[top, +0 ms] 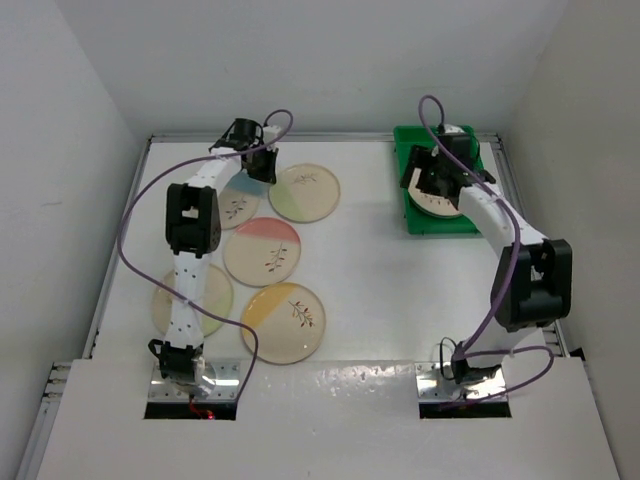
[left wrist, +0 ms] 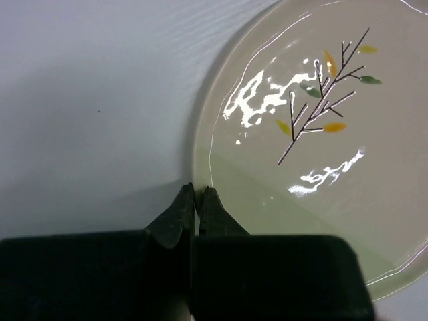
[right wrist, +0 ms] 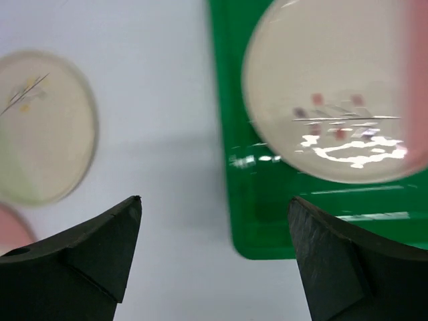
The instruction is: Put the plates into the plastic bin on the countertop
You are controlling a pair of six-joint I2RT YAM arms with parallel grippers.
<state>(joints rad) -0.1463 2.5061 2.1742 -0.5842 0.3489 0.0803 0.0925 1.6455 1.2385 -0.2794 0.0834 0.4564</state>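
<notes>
Several cream plates lie on the white countertop [top: 370,270]: a green-segment plate [top: 304,192], a blue one [top: 238,203], a pink one [top: 262,252] and a yellow one [top: 283,322]. My left gripper [top: 262,165] is at the green-segment plate's [left wrist: 314,134] left rim. Its jaws [left wrist: 199,188] are pinched shut across that edge, one finger on the plate and one over the countertop. The green plastic bin [top: 415,215] at the back right holds a pink-segment plate [right wrist: 334,100]. My right gripper [right wrist: 215,199] hangs open above the bin's [right wrist: 267,214] near-left corner, holding nothing.
Another plate [top: 205,300] lies partly under the left arm near the front left. A thin raised edge [top: 120,240] borders the countertop, with white walls close behind and at both sides. The right wrist view also catches the green-segment plate [right wrist: 40,127] on the left.
</notes>
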